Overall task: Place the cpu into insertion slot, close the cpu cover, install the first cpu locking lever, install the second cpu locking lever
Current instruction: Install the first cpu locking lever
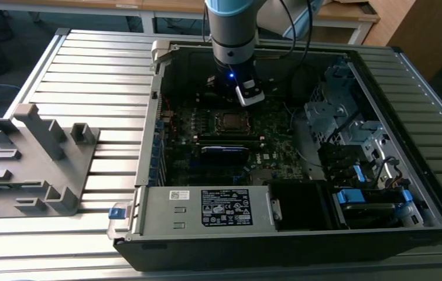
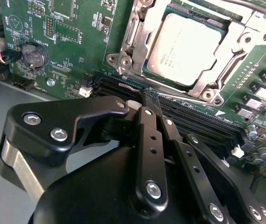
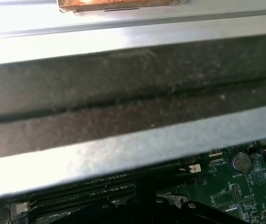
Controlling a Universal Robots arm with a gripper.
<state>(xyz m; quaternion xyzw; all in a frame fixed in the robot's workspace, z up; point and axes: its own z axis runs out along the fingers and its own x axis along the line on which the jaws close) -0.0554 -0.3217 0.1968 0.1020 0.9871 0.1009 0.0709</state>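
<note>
The cpu, a grey metal square, lies in the insertion slot on the green motherboard. The silver cpu cover lies flat over it, framing its top. A thin silver locking lever runs along the socket edge beside the long black slots. My gripper is shut, its black fingertips pressed together right at that lever's end, by the socket's corner. Whether they pinch the lever I cannot tell. In the exterior view my gripper hangs inside the open computer case just behind the insertion slot.
Long black memory slots lie beside the socket, and a coin battery sits further off. The case's metal walls ring the board, with drive bays on the exterior view's right. A grey fixture stands outside on the slatted table.
</note>
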